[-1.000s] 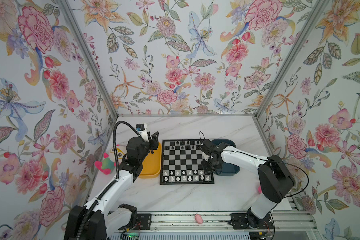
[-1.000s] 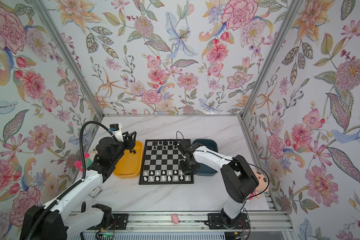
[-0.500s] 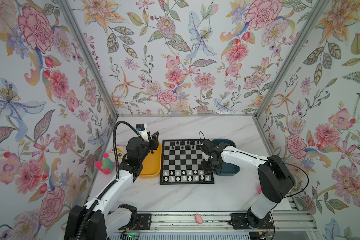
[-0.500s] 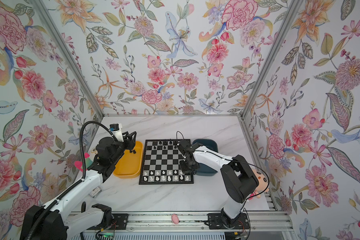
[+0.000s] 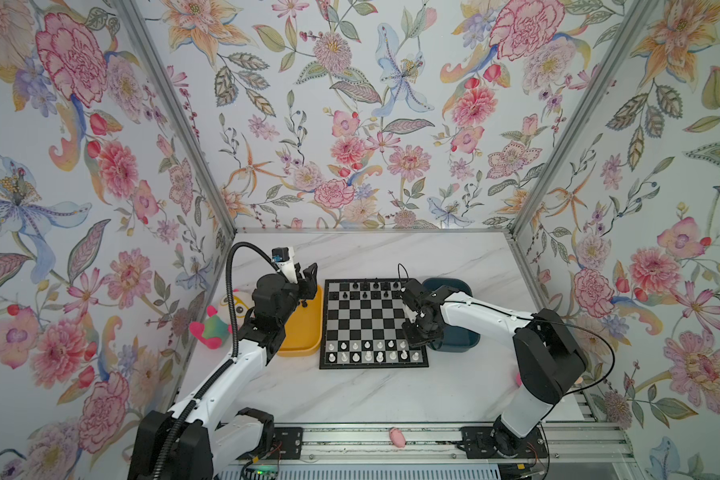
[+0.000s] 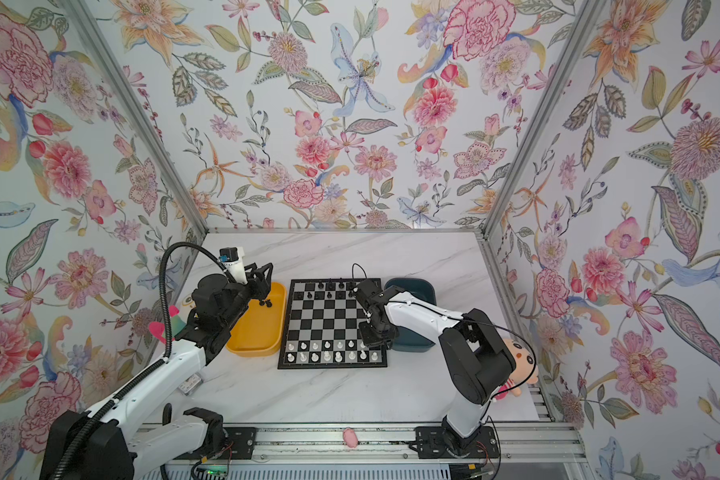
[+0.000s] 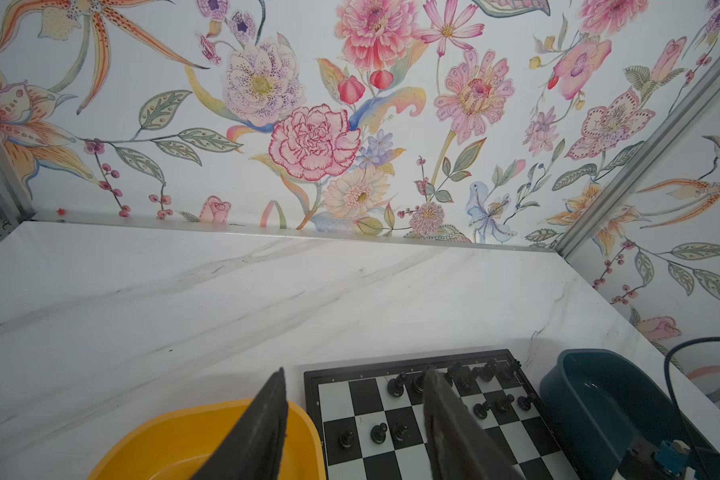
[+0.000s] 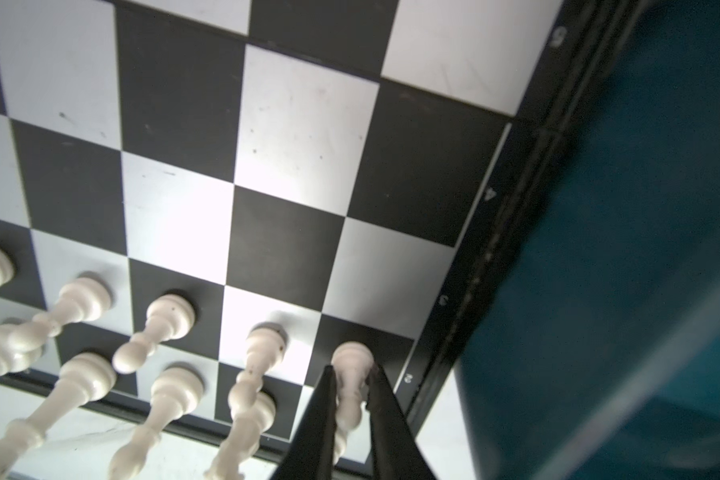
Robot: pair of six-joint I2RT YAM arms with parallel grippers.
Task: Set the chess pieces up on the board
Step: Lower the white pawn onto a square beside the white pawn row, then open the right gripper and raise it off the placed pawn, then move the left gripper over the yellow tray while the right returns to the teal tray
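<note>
Marble-look table (image 5: 350, 257) with the board (image 5: 366, 320) flat in the middle, edges square to the table. Its white end faces the arm bases and its black end faces the back wall. Yellow tray (image 5: 304, 332) sits just beside the board's left edge, and the dark blue tray (image 5: 458, 286) is tight against the right edge.

Left gripper (image 7: 356, 372) hangs over the far end of the yellow tray with its fingers spread and nothing between them. Right gripper (image 8: 352, 370) is down at the board's near-right corner.

White pieces (image 5: 368, 351) stand upright in two rows along the near edge, and the black pieces (image 5: 375, 286) are up at the far end. The right fingers sit narrowly either side of one white pawn (image 8: 351, 353). It's in the second row, last file on the right, base on a black square, long axis vertical with the head up. Honestly can't tell if they're pinching it or just flanking it.
</note>
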